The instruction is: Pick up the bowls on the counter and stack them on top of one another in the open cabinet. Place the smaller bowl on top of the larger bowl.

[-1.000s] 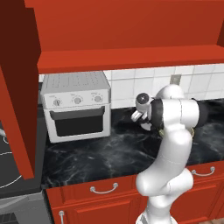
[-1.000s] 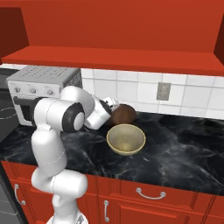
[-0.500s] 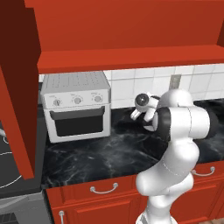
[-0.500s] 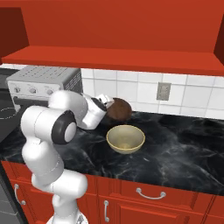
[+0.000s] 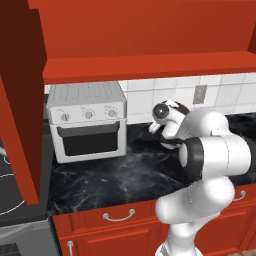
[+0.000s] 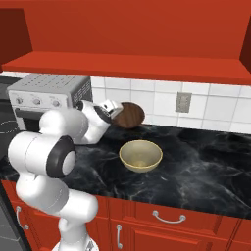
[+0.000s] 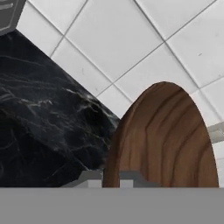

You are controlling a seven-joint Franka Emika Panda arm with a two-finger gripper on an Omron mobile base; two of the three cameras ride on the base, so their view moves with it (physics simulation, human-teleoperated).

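Gripping the rim of the smaller bowl (image 6: 128, 115), the gripper (image 6: 115, 112) has its 2 fingers pinched tight on the dark brown wood. That bowl is tipped up on edge, its grained face turned toward the hand camera (image 7: 162, 140), and it hangs just above the counter (image 6: 196, 166) close to the white tiled wall (image 6: 162, 104). In the left base view the hand (image 5: 165, 116) sits beyond the arm's big white elbow, to the right of the toaster oven (image 5: 87, 120).

The larger bowl (image 6: 140, 155) stands upright on the black marble, in front of the held bowl and apart from it, its pale inside open to view.

Above, the cabinet (image 6: 137, 66) shows its thick red shelf floor across the top of both base views, and its darker side door (image 5: 20, 100) hangs at the left.
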